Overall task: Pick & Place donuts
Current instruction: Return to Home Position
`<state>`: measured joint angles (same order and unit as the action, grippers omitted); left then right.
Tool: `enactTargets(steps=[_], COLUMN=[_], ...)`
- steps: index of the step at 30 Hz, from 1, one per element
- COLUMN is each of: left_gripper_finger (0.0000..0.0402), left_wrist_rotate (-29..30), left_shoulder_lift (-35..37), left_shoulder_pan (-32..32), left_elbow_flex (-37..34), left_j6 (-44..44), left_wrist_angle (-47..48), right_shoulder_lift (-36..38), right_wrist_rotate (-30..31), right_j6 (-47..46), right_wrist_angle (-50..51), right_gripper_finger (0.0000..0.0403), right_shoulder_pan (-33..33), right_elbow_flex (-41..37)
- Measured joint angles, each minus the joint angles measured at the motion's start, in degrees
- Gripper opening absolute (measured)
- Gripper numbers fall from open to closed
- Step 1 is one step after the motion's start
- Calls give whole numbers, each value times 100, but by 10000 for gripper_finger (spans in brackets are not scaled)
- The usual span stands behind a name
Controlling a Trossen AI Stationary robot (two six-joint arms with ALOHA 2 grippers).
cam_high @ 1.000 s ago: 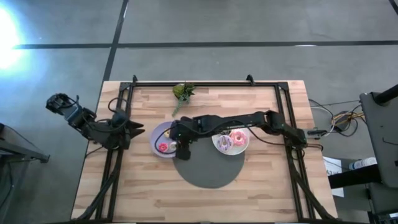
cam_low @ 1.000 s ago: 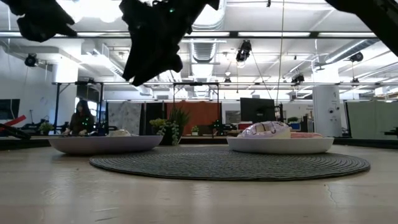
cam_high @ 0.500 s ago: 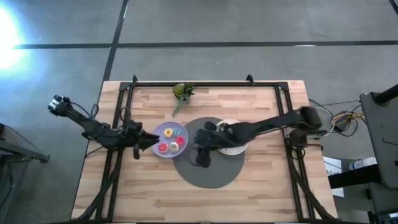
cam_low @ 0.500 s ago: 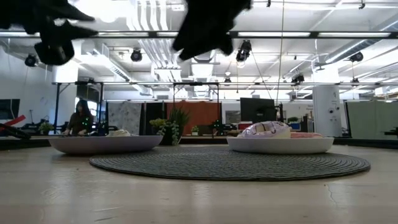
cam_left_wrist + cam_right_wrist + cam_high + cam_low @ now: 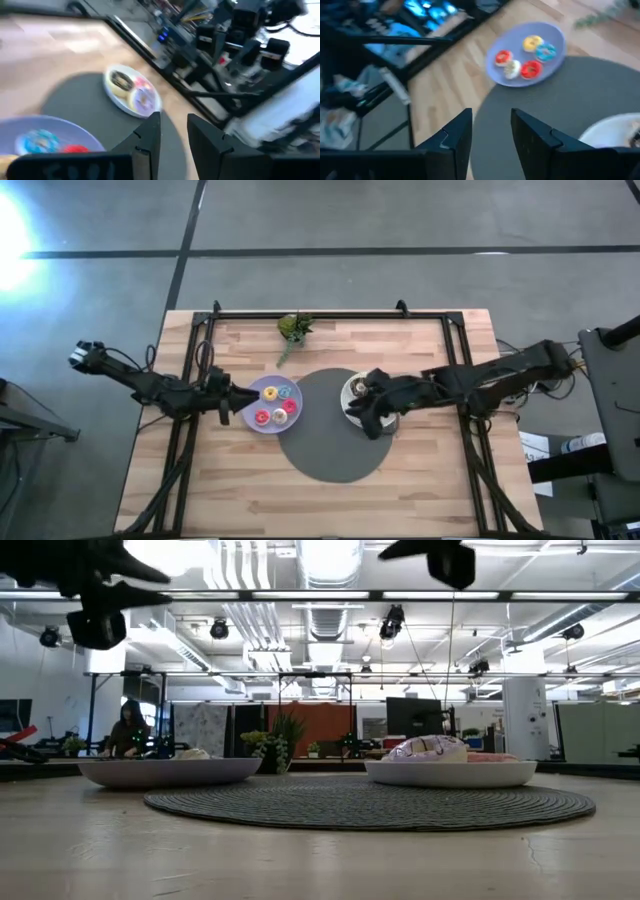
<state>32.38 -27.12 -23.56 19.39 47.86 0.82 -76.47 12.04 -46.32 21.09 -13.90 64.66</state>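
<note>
Several small toy donuts (image 5: pixel 531 69) lie on the round lavender plate (image 5: pixel 550 32) on the wooden table (image 5: pixel 420 480). Left gripper (image 5: pixel 172 120) hovers beside it, right gripper (image 5: pixel 490 120) over the round white plate (image 5: pixel 607 131); both stand partly open, empty.

Right tool (image 5: pixel 368 418) pulled back right across the mat (image 5: pixel 320 450): 1 s ago over the lavender plate (image 5: pixel 252 406), now over the white plate (image 5: pixel 350 388), hiding most of it. Five small donuts (image 5: pixel 277 404) on lavender plate now uncovered. Left arm (image 5: pixel 160 385) stretched out; left tool (image 5: pixel 236 396) now just left of that plate.
</note>
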Motion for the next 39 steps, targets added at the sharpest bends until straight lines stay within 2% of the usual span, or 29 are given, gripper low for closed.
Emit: enactTargets(steps=[2,5,9,12,15,18,25,30,36,39], left_gripper_finger=[71,71,71,71,71,71,71,71,71,71], left_wrist_rotate=[-376,-883,-1668,-2137,-2382,-3079,-4329,-4370,-4326,-4184], left_shoulder_lift=[8,-1,-7,1,13,189,674,874,912,912], left_shoulder_pan=[-1,17,208,523,1001,1519,2698,2749,2735,2738], left_elbow_flex=[90,141,-13,-106,-104,-73,-97,-340,-1193,-1475], left_j6=[-32,-713,-1154,-1447,-1630,-1930,-1816,-1892,-1797,-1787], left_wrist_angle=[-19,-266,-1012,-1128,-1097,-1007,-180,-227,-1350,-1559], right_shoulder_lift=[278,632,826,845,824,822,822,820,822,824], right_wrist_rotate=[-1,-14,-58,-28,-26,28,263,274,320,307], right_j6=[358,1001,1273,1337,1351,1428,1524,1637,1639,1554], right_wrist_angle=[-339,-1295,-2538,-3173,-3307,-3286,-3294,-3152,-2833,-2716], right_gripper_finger=[130,134,134,129,126,123,128,132,126,123], right_shoulder_pan=[-177,-385,-414,-385,-327,-214,77,134,295,367], right_elbow_flex=[-229,-583,-1176,-1520,-1700,-1800,-1890,-1907,-1910,-1910])
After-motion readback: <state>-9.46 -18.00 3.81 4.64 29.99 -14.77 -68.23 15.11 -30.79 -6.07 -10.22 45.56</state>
